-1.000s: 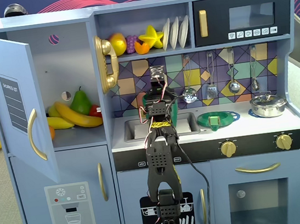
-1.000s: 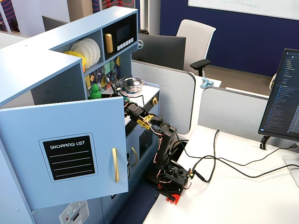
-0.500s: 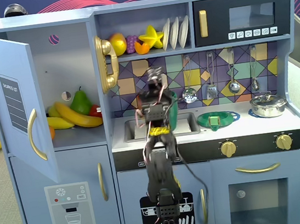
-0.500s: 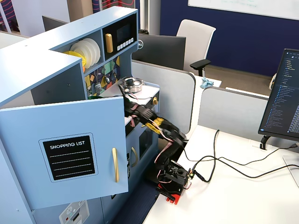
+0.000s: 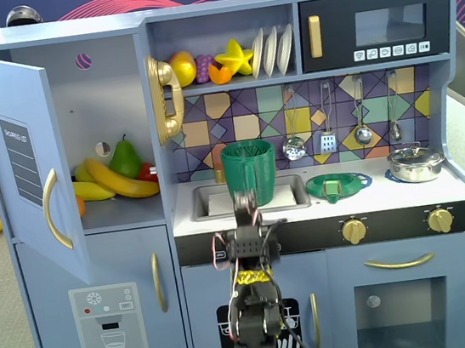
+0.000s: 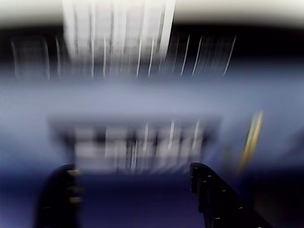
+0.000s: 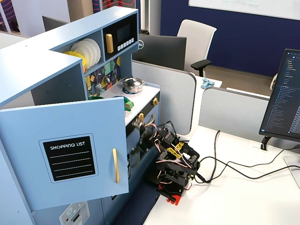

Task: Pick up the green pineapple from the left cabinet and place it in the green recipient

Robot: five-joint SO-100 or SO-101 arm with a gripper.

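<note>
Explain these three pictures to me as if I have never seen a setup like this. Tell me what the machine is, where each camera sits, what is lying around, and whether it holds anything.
The machine is a small black robot arm with a two-finger gripper, standing in front of a blue toy kitchen.

One fixed camera faces the kitchen head on. Another stands off to the side and shows the open cabinet door with its shopping list label. The third camera rides on the arm's wrist; its picture is badly blurred, showing only the two dark fingers apart, with nothing between them.

In the open left cabinet lie bananas and a dark green pear. I cannot spot a green pineapple there. On the counter stand a tall green cup in the sink, a flat green strainer and a metal pot.

The gripper holds nothing.
</note>
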